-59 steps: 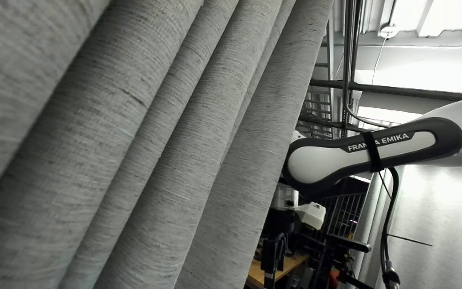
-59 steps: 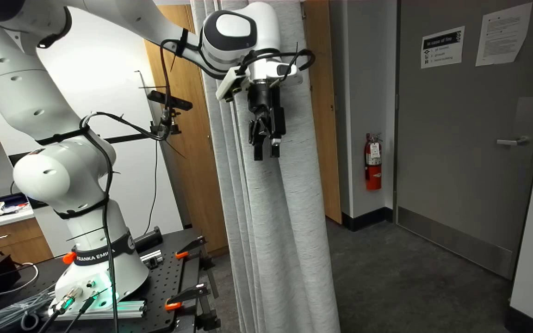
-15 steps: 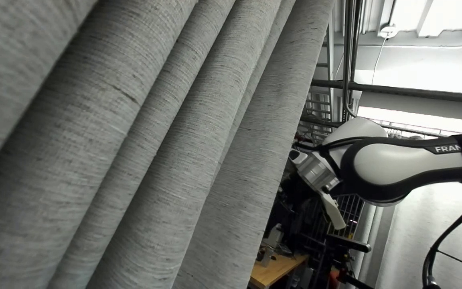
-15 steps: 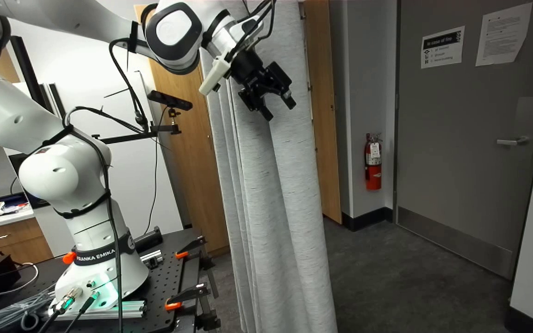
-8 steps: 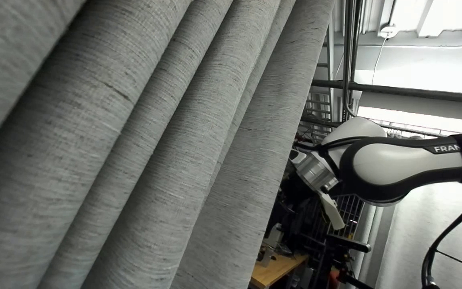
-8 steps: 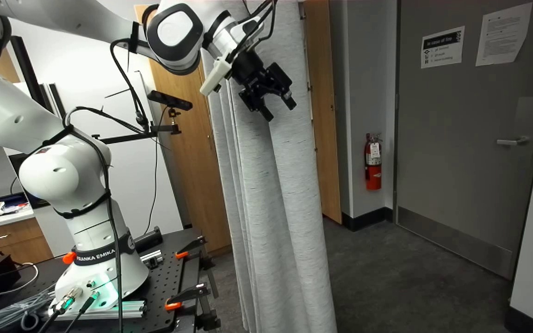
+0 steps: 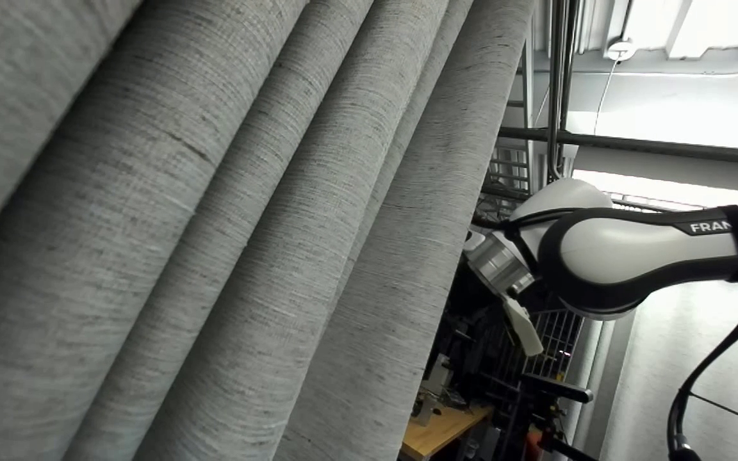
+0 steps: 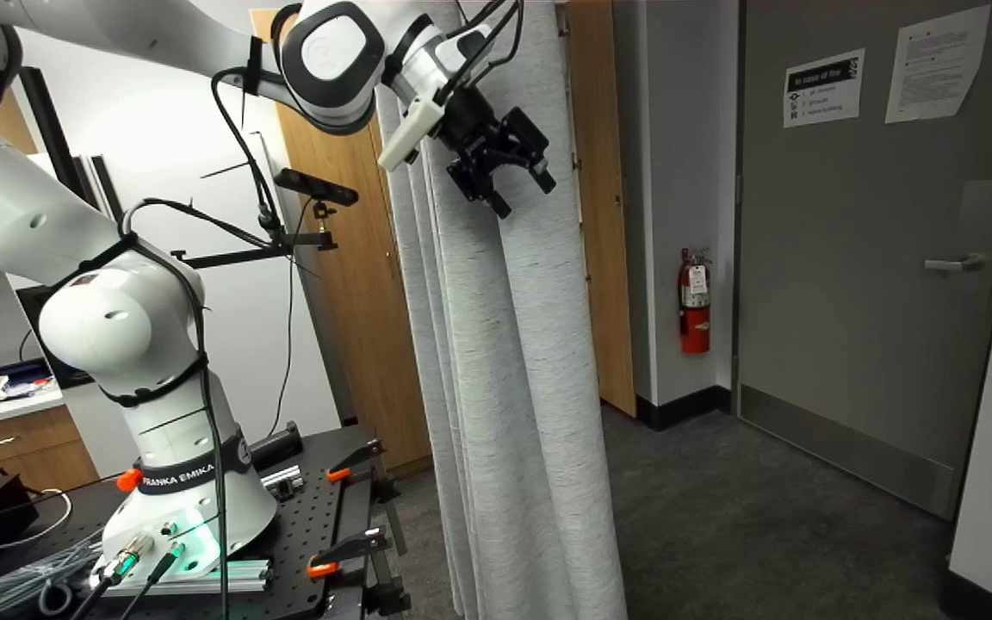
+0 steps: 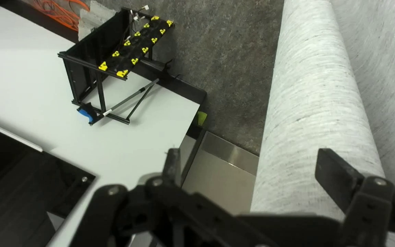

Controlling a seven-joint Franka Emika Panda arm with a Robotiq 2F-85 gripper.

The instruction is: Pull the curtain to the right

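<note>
My tool (image 9: 248, 156) stands spread, pinching nothing; the curtain (image 9: 315, 113) hangs at three o'clock in the wrist view, its edge showing in the gap. I judge the approach nearly done, the grip and rightward pull undone.

In an exterior view, the black perforated desk (image 8: 313, 504) carries the robot base (image 8: 190, 504); two orange-tipped clamps (image 8: 356, 546) sit along the right edge, and grey cables (image 8: 18, 575) lie toward the near left corner.
</note>
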